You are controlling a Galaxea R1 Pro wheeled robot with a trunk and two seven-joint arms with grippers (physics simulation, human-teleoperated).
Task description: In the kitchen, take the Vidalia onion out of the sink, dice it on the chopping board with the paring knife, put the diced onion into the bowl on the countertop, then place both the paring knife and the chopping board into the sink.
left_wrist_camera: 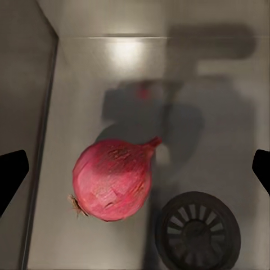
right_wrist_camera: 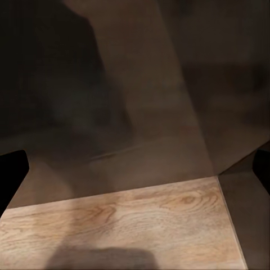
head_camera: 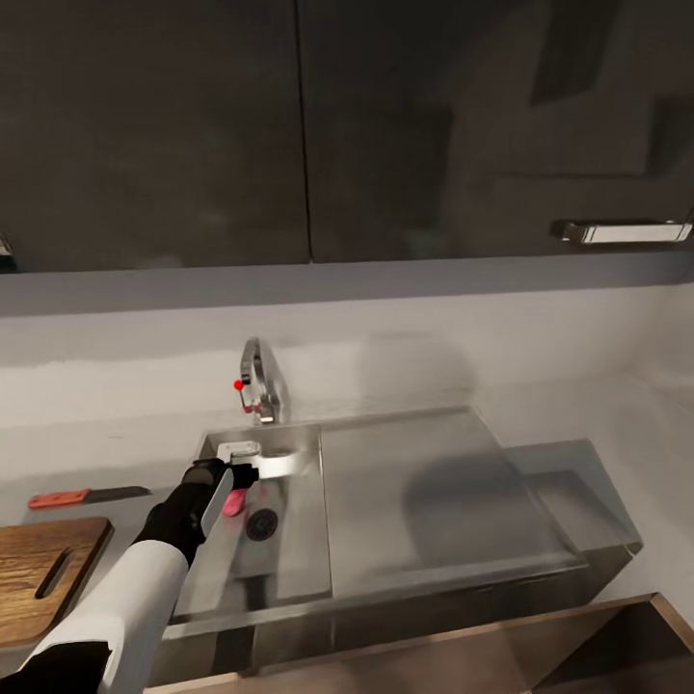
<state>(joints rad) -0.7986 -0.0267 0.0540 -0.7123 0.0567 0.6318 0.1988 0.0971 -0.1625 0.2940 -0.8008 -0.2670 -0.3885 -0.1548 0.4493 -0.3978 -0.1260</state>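
Left wrist view shows the Vidalia onion between the spread left hand's fingers.

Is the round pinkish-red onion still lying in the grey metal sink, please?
Yes, in the sink: the round pinkish-red onion rests on the grey metal sink floor beside the drain, between the left gripper's open fingers, ungrasped.

The robot's left arm reaches forward toward 1 o'clock, its left end effector pointing downward with fingers spread wide apart.
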